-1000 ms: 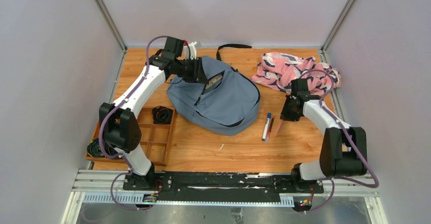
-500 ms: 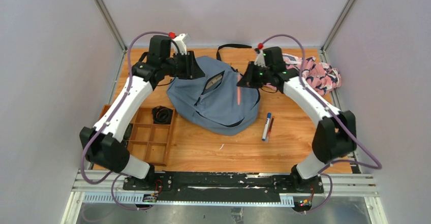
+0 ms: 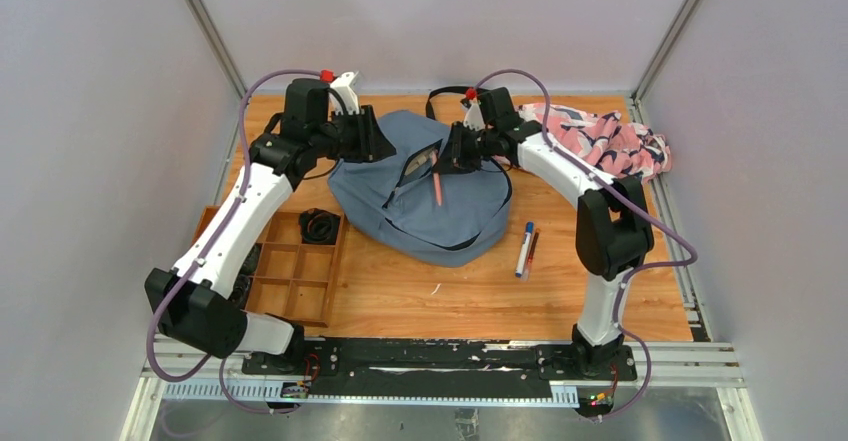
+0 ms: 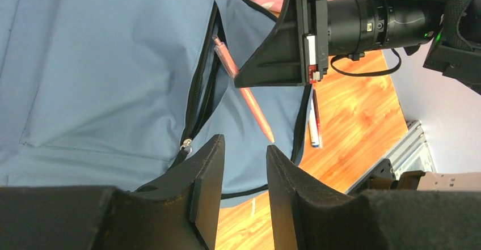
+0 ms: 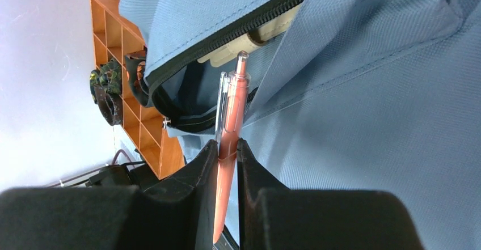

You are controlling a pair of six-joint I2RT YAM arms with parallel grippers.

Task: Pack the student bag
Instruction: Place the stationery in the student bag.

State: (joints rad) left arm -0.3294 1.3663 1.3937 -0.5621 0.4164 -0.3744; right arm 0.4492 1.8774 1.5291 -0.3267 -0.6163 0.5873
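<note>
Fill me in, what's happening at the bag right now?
The right gripper is shut on a slim orange-pink plastic pen, its clicker end at the open zipper of the large grey-blue fabric backpack. The left gripper hangs open beside that opening, holding nothing. A blue-capped marker lies on the wooden table.

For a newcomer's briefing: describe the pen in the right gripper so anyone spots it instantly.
Find the grey-blue student bag on the wooden table, then its open zipper. There the right gripper pinches a salmon-pink pen. Unlike the blue marker and dark pen lying on the table beside the bag, it is held over the fabric.
</note>
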